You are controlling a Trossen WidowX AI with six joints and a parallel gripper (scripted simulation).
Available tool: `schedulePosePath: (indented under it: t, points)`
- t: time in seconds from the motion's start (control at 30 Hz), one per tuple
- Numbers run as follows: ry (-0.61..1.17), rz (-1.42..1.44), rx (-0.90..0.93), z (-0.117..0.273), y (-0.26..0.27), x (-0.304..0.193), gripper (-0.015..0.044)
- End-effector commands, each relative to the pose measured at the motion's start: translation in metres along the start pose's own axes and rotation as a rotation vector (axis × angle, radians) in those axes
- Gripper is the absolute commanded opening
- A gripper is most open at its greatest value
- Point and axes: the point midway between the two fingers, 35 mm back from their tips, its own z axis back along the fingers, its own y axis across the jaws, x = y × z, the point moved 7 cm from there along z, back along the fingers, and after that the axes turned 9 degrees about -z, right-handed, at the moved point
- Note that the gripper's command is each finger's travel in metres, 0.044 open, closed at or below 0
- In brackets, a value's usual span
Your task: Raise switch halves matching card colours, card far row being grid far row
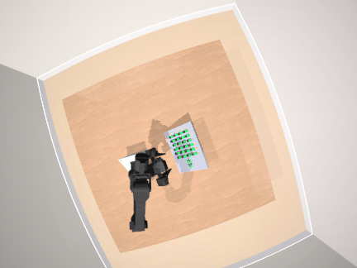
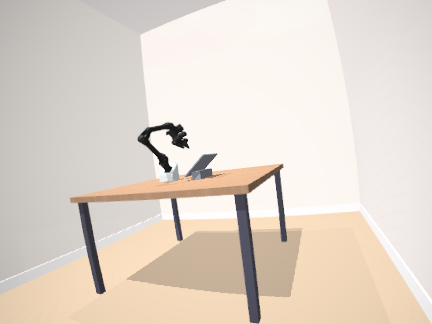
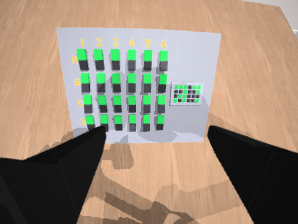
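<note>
Wooden table (image 2: 220, 186) on dark legs, pale-walled room; claw (image 3: 155, 145) spread above panel (image 3: 195, 60).

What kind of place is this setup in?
Probably a bare test room: plain walls, one wooden table on a tan floor, carrying only a robot arm and a tilted switch panel.

Arm (image 2: 157, 145) raised, gripper (image 3: 155, 145) apparently wide open

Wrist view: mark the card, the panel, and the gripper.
card (image 3: 186, 94), wrist view, middle of its coloured squares.
panel (image 3: 192, 55), wrist view, bare grey face right of column 6.
gripper (image 3: 156, 150), wrist view, midway between the open fingertips.
</note>
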Motion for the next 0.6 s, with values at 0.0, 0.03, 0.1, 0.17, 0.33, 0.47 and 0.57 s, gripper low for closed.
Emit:
schedulePosePath:
  t: [0.0, 0.03, 0.1, 0.17, 0.33, 0.47, 0.57]
  points:
    - [0.002, 0.0, 0.002, -0.002, 0.0, 0.001, 0.0374]
    - [0.009, -0.001, 0.006, -0.006, 0.001, 0.003, 0.0347]
    - [0.027, -0.003, 0.021, -0.023, 0.001, 0.012, 0.0295]
    - [0.036, -0.006, 0.033, -0.043, -0.001, 0.022, 0.0242]
    - [0.017, -0.01, 0.024, -0.09, -0.02, 0.045, 0.0111]
    - [0.012, -0.01, 0.018, -0.097, -0.024, 0.048, 0.0006]
    - [0.007, -0.011, 0.02, -0.105, -0.023, 0.048, 0.0]
